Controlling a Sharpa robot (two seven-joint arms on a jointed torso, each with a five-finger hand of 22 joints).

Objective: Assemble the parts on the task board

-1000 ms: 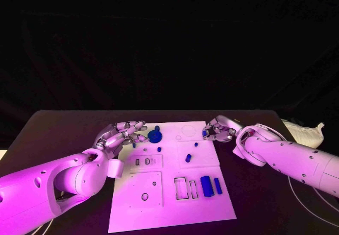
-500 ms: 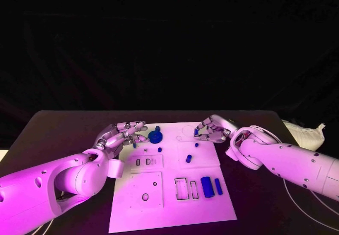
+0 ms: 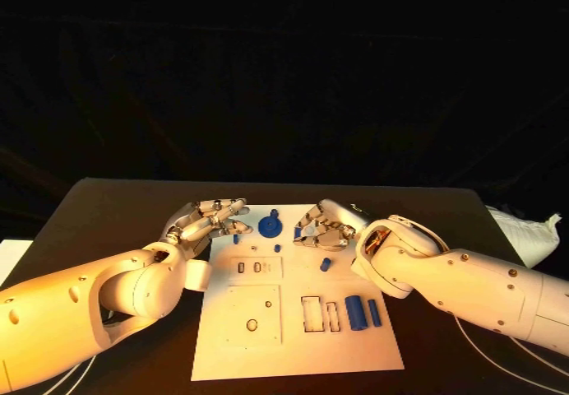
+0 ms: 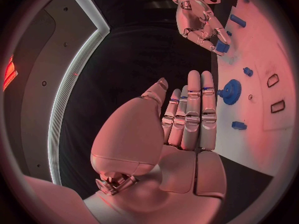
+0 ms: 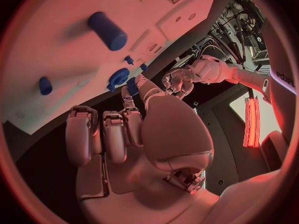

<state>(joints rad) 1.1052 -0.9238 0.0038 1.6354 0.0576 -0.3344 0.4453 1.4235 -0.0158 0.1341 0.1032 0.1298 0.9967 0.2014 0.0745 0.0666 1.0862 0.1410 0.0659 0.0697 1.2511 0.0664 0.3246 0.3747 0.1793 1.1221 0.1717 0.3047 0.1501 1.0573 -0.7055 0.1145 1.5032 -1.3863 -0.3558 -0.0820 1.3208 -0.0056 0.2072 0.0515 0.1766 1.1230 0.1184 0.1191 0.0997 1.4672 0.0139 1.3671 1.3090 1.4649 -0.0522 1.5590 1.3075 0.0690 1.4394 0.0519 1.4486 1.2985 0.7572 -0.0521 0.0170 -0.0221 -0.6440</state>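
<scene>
The white task board (image 3: 297, 346) lies mid-table. A blue gear (image 3: 270, 224) (image 4: 231, 91) (image 5: 118, 77) stands near its far edge. Small blue pegs (image 3: 325, 264) (image 3: 276, 248) sit mid-board, and two blue cylinders (image 3: 353, 313) (image 3: 375, 311) stand by the rectangular slots (image 3: 312, 313). My right hand (image 3: 322, 224) (image 4: 199, 20) hovers over the board's far edge just right of the gear, pinching a small blue part (image 4: 222, 46) (image 5: 132, 87) between thumb and finger. My left hand (image 3: 214, 218) (image 4: 187, 114) is at the board's far left corner, fingers straight, holding nothing.
A white bundle (image 3: 528, 230) lies at the table's right edge. Thin cables (image 3: 474, 346) run along the table beside the right arm. The board's near left part carries small holes and slots (image 3: 252, 325).
My right hand has moved left along the board's far edge toward the gear, still carrying the small blue part. The left hand has stayed put.
</scene>
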